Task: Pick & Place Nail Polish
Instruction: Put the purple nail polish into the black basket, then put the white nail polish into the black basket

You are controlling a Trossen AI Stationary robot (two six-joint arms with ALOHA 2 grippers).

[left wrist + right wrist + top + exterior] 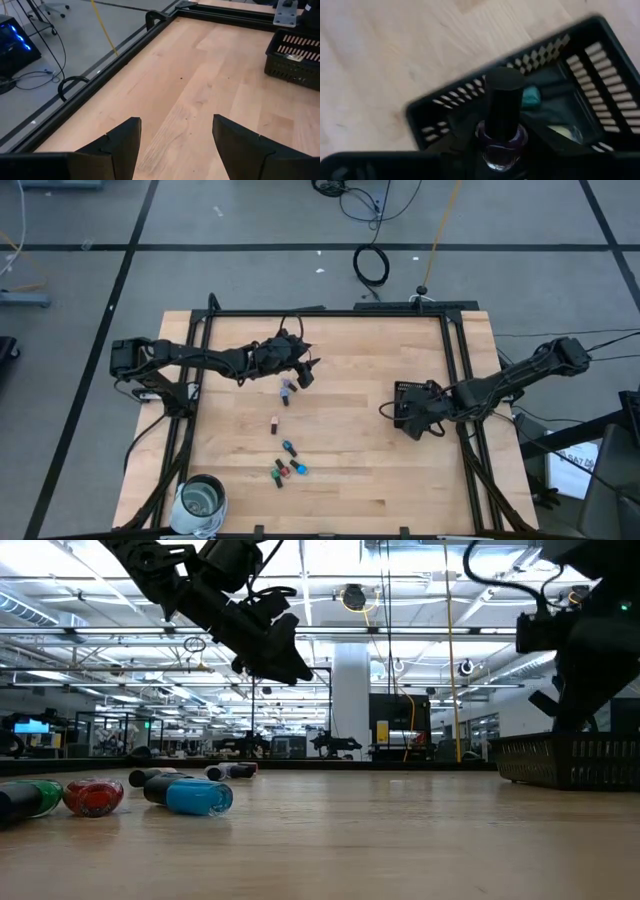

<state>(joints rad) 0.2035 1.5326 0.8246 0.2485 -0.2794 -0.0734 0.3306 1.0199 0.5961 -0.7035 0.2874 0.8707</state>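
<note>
Right claw (pixel 502 150) releasing a purple nail polish bottle (pixel 501 137), black basket (pixel 600 75) directly beneath. Left claw (pixel 175 145) released, empty, above the bench (pixel 200 90).

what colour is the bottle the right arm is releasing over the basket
Dark purple with a black cap; the bottle shows best in the right wrist view.

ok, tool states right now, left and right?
Left tool: open, empty, above the table.
Right tool: opening, releasing a purple nail polish bottle, over the black tray.
</note>
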